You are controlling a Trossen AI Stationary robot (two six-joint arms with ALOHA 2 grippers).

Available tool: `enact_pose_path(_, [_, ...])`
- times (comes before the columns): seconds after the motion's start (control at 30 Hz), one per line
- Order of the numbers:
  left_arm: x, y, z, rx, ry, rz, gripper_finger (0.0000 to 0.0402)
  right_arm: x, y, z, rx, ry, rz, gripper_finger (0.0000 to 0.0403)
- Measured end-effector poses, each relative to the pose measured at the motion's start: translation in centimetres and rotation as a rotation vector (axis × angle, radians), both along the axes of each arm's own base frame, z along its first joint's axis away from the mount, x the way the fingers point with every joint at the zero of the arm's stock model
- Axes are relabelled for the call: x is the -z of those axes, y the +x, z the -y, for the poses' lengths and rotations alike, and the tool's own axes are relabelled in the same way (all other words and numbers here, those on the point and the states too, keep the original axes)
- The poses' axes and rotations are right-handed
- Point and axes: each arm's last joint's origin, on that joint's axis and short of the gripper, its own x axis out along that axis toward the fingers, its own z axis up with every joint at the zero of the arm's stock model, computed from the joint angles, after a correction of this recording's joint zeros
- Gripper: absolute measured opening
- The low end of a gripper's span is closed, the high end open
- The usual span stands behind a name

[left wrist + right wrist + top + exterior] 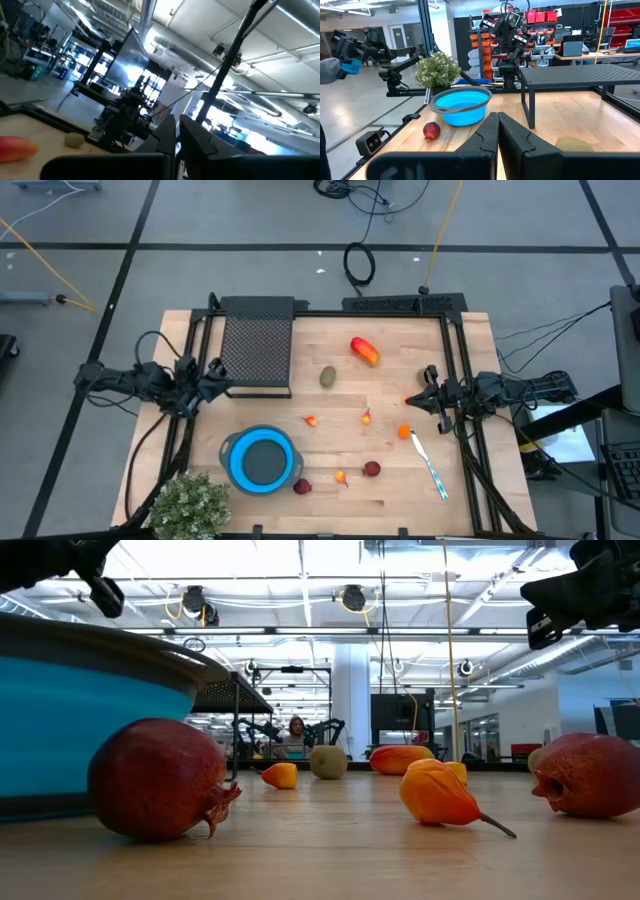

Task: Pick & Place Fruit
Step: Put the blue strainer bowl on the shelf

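The fruit lies loose on the wooden table: a red-orange oblong (365, 351), an olive-brown oval (328, 377), two dark red balls (302, 486) (372, 469) and several tiny orange bits such as one (311, 420). No gripper touches any of them. My left gripper (218, 373) hangs shut above the table's left side beside the black rack, tipped upward (177, 137). My right gripper (415, 398) hangs shut above the right side (497, 131), pointing level across the table. In the low view one ball (160, 780) rests near the bowl.
A blue bowl (262, 460) stands at the near left, with a bushy green plant (190, 505) at the near left corner. A black perforated rack (257, 345) fills the far left. A white and blue utensil (430, 465) lies near my right arm.
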Motion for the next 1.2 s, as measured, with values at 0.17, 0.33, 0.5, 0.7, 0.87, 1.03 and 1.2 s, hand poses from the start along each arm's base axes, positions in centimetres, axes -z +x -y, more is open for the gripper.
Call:
enact_pose_path(0.17, [-1.9, 2.0, 0.8, 0.019, 0.024, -0.142, 0.0024, 0.0, 0.0, 0.0, 0.000, 0.000, 0.000, 0.0000])
enact_pose_path(0.33, [-3.6, 5.0, 1.9, 0.058, 0.004, -0.415, 0.0024, 0.0, 0.0, 0.0, 0.000, 0.000, 0.000, 0.0000])
enact_pose_path(0.5, [-4.6, 8.0, 3.3, 0.078, -0.017, -0.655, 0.0024, 0.0, 0.0, 0.0, 0.000, 0.000, 0.000, 0.0000])
enact_pose_path(0.7, [-5.5, 11.2, 5.1, 0.094, -0.015, -0.829, 0.0024, 0.0, 0.0, 0.0, 0.000, 0.000, -0.001, 0.0000])
enact_pose_path(0.87, [-6.1, 13.4, 6.4, 0.088, -0.015, -0.969, 0.0024, 0.0, 0.0, 0.0, 0.000, 0.000, -0.001, 0.0000])
enact_pose_path(1.03, [-6.5, 15.2, 7.5, 0.062, -0.049, -1.120, 0.0024, 0.0, 0.0, 0.0, 0.000, -0.003, 0.000, 0.0000])
enact_pose_path(1.2, [-6.6, 16.9, 8.4, 0.085, -0.104, -1.257, 0.0024, 0.0, 0.0, 0.0, 0.001, -0.011, 0.000, 0.0000])
